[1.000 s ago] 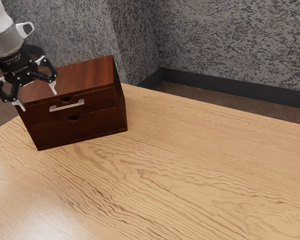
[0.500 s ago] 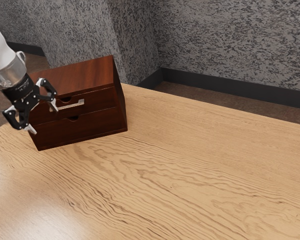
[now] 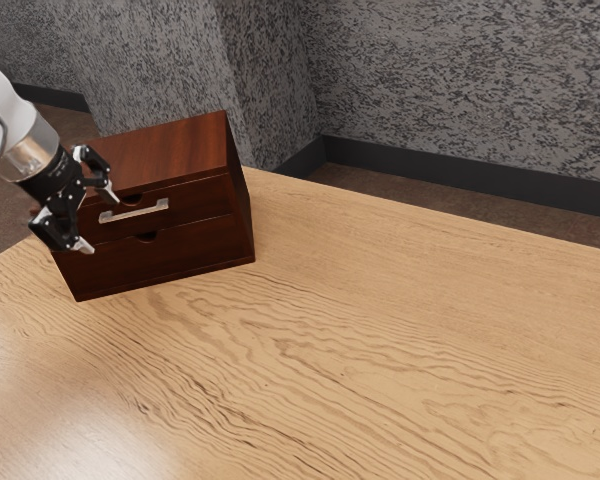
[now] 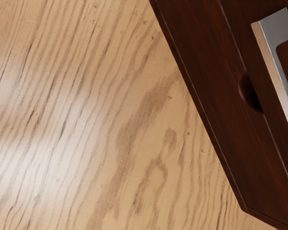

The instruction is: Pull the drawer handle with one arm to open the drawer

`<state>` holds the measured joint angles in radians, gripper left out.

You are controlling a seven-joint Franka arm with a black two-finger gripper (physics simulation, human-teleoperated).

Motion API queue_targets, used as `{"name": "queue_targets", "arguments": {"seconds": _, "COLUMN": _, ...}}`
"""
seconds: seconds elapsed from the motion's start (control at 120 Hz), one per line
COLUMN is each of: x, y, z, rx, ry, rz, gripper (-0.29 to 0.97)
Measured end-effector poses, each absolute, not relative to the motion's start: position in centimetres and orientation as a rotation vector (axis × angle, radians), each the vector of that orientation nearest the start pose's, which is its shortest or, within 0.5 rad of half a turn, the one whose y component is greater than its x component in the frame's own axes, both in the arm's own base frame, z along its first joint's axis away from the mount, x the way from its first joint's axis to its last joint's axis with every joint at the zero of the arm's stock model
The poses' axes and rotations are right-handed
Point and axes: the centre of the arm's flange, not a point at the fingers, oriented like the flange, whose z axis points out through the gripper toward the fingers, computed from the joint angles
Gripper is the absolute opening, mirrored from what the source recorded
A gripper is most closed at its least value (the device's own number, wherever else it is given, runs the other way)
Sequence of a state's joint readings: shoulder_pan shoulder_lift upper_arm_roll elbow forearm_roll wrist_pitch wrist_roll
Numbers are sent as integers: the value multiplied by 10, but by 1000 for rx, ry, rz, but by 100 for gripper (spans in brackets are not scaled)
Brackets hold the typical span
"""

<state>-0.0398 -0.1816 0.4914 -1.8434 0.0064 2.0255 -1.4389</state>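
Exterior view: end effector gapes wide, gripping nothing, just beside the drawer handle.

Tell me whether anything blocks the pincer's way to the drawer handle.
Nothing visible does: the open pincer hangs by the silver handle, at its end on the exterior view's left, with bare drawer front around it.
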Motion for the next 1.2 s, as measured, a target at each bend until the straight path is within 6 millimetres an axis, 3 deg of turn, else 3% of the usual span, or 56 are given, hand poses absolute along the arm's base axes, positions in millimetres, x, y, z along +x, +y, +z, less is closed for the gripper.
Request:
{"name": "queue_targets", "arguments": {"seconds": 0.3, "x": 483, "y": 272, "z": 610, "rx": 1528, "ry": 2392, "rz": 463, "gripper": 65}}
{"name": "queue_targets", "arguments": {"seconds": 0.608, "x": 491, "y": 284, "z": 605, "rx": 1432, "ry": 2415, "rz": 523, "gripper": 54}}
{"name": "queue_targets", "arguments": {"seconds": 1.2, "x": 515, "y": 301, "z": 590, "rx": 1352, "ry": 2462, "rz": 598, "gripper": 43}}
